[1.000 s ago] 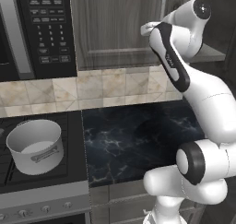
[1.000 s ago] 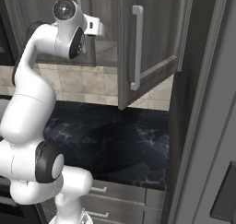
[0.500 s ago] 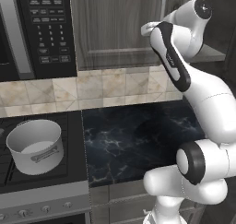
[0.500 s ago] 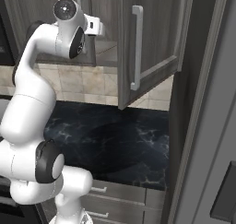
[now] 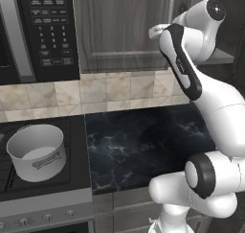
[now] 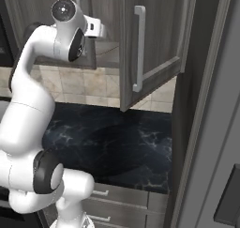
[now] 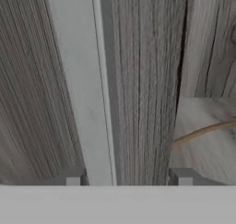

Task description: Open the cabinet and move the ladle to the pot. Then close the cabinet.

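Marble countertop (image 5: pixel 143 141), tiled backsplash (image 5: pixel 95 93), cabinet (image 6: pixel 150 44) ajar

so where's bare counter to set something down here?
Free: the dark marble counter between the stove holding the pot and the wall to the right. Crowded up top: the arm reaches to the bar handle of the cabinet's left door.

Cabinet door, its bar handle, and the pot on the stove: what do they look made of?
The cabinet door looks like grey-brown wood or wood-look laminate: straight grain lines, matte, with a raised panel frame. Its bar handle seems to be brushed metal, pale silver with a soft sheen. The pot looks like light-grey metal, satin rather than mirror-bright, with a paler inside. Everything is rendered, so these are impressions only.
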